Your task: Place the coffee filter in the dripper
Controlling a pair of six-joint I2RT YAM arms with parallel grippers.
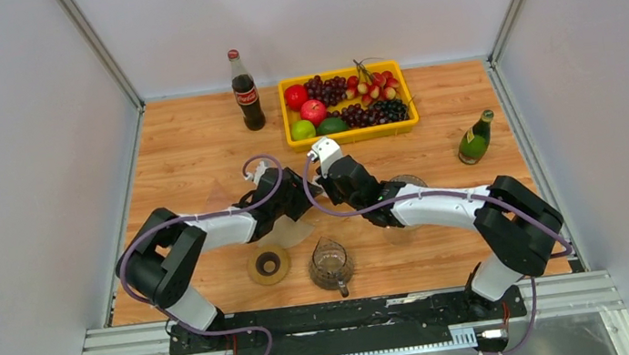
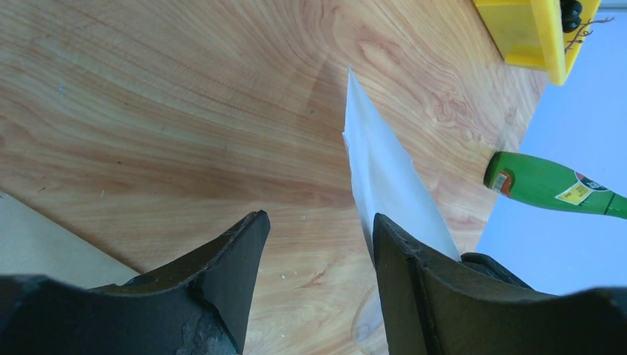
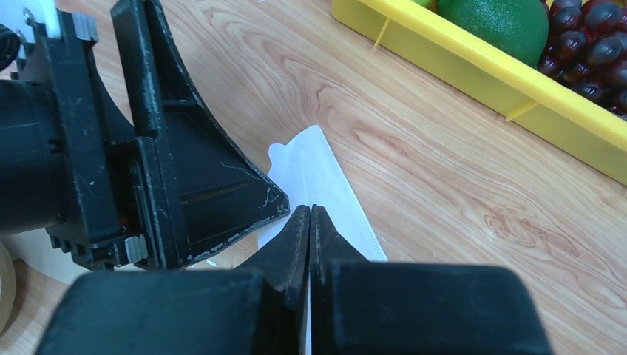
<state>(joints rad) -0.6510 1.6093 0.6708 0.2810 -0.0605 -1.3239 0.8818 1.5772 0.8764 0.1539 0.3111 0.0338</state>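
The left claw (image 1: 293, 197) and right claw (image 1: 322, 178) meet mid-frame above the wooden worktop (image 1: 189, 157). At lower centre a glass dripper (image 1: 331, 264) stands beside a brown disc (image 1: 268, 265). A cola bottle (image 1: 245, 91) and a yellow fruit tray (image 1: 351, 134) sit at upper centre, and a green bottle (image 1: 475, 140) stands at right.

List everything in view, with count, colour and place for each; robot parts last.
coffee filter: one, white, pinched in the right gripper above the table middle
dripper: one, clear glass, near edge between the arms
disc: one, brown, just left of the dripper
tan paper: one piece, under the left arm
glass item: one, clear, partly hidden behind the right arm
cola bottle: one, dark with a red label, far side, left of the tray
tray: one, yellow, far middle
fruit: several, red, green and dark grapes, in the tray
green bottle: one, far right
table: one, wood
left gripper: one, black, open, beside the filter
right gripper: one, black, shut on the filter
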